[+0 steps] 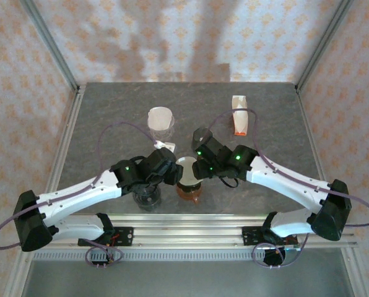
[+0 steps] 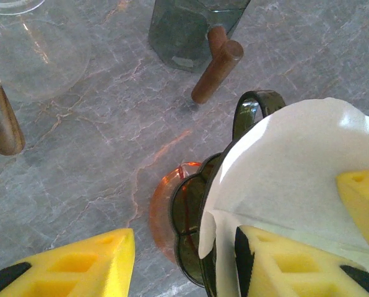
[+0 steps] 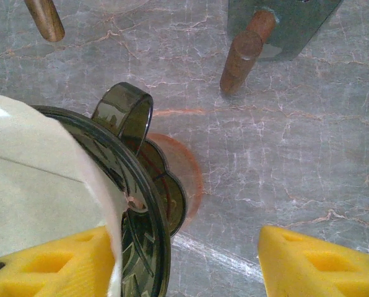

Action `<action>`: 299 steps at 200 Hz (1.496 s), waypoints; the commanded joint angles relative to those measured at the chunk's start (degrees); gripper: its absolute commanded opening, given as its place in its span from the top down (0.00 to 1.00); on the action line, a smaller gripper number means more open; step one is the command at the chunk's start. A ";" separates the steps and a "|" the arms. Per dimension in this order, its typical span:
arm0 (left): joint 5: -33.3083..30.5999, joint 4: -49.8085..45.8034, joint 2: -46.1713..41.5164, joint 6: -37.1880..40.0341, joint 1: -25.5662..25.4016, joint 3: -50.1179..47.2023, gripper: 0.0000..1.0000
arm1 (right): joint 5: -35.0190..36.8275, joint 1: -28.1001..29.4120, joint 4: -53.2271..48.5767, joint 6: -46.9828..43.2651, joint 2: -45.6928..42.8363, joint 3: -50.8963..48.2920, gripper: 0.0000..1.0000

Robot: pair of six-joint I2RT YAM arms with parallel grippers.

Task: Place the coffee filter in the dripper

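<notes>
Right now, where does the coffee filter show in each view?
Top external: coffee filter, near centre.
Left wrist: coffee filter, right half.
Right wrist: coffee filter, lower left.
Shared landmark: the dark dripper holding it.

Left arm (image 1: 79, 195) and right arm (image 1: 290, 182): white links, black joints, green LED (image 1: 127, 166) at each wrist, lilac cable (image 1: 119, 127) looping outside. Fingers (image 2: 67, 266) yellow foam with square pockets.

Carafe: clear glass carafe (image 1: 160, 119) standing far-ctr on grey marble table (image 1: 283, 124).
Packet: white/orange packet (image 1: 239, 116) sitting far-right, well apart from carafe.
Jug: grey glass jug (image 2: 184, 28) w/ wooden handle (image 2: 217, 68) sticking out.
</notes>
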 commanded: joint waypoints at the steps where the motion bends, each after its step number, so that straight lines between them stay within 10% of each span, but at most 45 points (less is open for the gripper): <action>1: 0.60 -0.88 -1.21 -0.81 0.37 -0.80 0.52 | 0.17 0.30 0.66 0.58 0.10 -0.42 0.38; 239: -0.18 0.43 -1.59 -1.40 0.36 -1.87 0.43 | -0.86 0.29 -0.25 -2.45 13.03 2.19 0.33; 299: -0.23 0.24 -1.46 -1.25 0.44 -2.19 0.54 | -0.23 0.28 -0.31 -2.46 12.81 3.02 0.33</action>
